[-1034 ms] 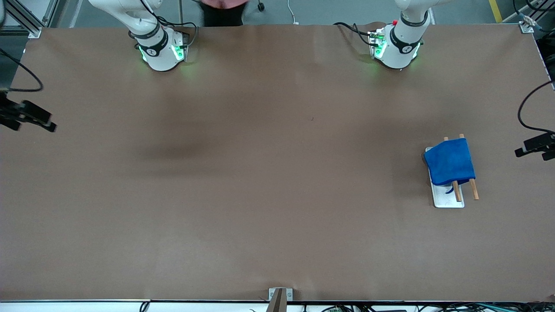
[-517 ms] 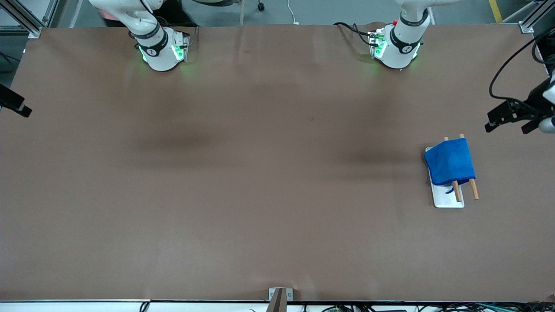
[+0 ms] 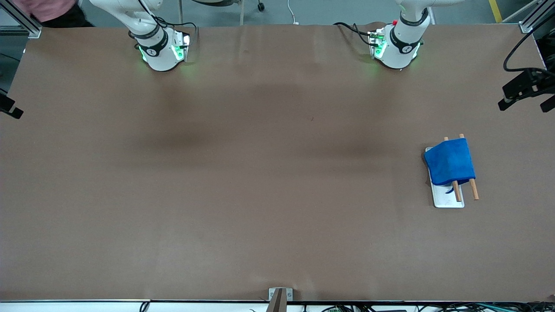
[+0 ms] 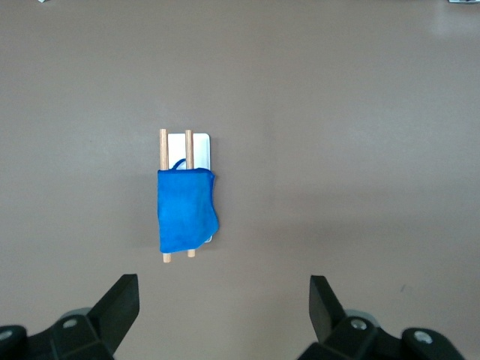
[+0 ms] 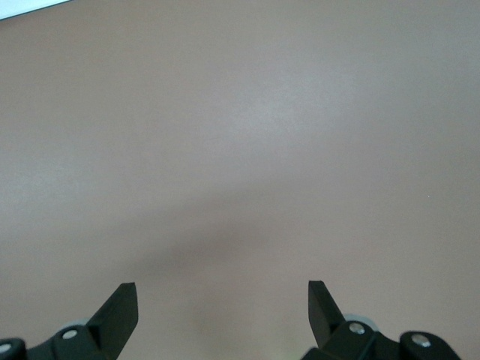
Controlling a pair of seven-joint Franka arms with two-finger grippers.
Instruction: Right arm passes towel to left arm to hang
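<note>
Front view: left tool (image 3: 527,93) apparently higher.

I work in a robotics lab. My two green-lit bases (image 3: 162,50) are bolted to a brown-covered bench (image 3: 260,195) framed in aluminium rails (image 3: 26,21). Cables (image 3: 351,28) trail off over a grey floor.

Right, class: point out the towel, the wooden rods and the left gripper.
towel (image 3: 449,162): front view, middle of the blue cloth.
wooden rods (image 3: 474,190): front view, bare end of one rod.
left gripper (image 4: 223,306): left wrist view, midway between its open fingertips.
</note>
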